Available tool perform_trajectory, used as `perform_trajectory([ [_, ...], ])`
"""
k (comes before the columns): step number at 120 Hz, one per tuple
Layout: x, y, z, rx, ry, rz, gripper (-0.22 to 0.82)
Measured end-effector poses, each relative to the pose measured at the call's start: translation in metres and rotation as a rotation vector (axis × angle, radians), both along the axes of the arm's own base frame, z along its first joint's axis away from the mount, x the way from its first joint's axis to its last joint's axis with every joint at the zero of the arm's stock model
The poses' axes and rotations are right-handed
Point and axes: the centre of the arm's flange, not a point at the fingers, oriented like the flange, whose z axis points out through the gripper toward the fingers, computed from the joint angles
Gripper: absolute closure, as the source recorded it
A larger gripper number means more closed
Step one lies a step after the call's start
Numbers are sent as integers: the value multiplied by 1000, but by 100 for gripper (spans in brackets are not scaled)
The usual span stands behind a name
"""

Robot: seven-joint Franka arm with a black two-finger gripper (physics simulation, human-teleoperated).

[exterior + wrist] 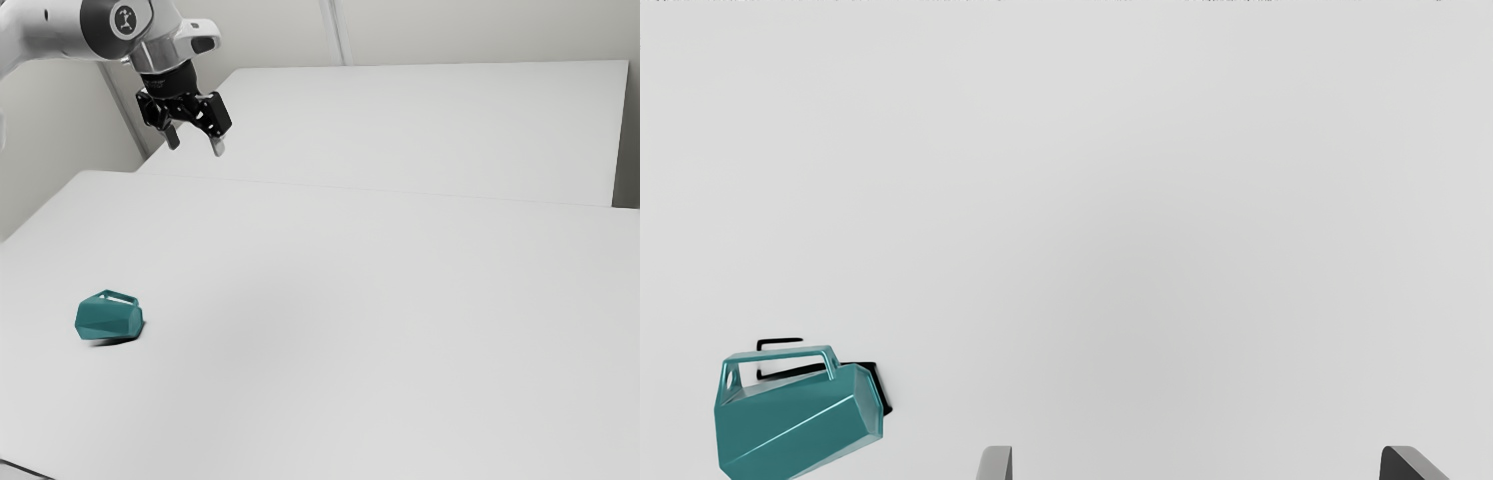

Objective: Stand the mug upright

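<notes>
Mug [109, 318]: on its side on the table [350, 330], toward the exterior view's lower left; not upright.
Handle [776, 355]: along the upper side of the body, raised off the tabletop. Which end of the mug is the mouth, cannot tell.
Gripper [195, 145]: released, nothing held; high above the table and well apart from the mug. In the wrist view the mug lies outside the gap, beyond one of the fingers [995, 465].
Step in hand (judged): reach the mug and take hold of its body.
Line-up: centre over the body before descending; turn the hand so the fingers straddle it across its length, clear of the handle.
Descent: slow near the bottom; a fingertip landing on the slanted faces could roll or push the mug.
Grip: close evenly, firm enough that the faceted wall does not slip or pivot.
Tipping: settle which end is the base first; lift enough for the lower edge to clear, rotate base down, lower until flat, then release.
</notes>
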Motion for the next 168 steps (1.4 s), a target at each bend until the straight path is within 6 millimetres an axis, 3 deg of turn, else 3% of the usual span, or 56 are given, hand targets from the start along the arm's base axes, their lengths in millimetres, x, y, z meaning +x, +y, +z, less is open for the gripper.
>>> perform_trajectory([
  [43,-2,-7,-3,-21,-11,-2,0],
  [60,-27,-4,-2,-32,-15,12,0],
  [76,-80,6,-8,-42,-32,34,0],
  [96,-105,55,-42,-89,2,161,0],
  [126,-130,160,-86,-216,47,351,0],
  [148,-151,223,-114,-282,52,349,0],
  [168,-167,262,-145,-329,31,267,0],
])
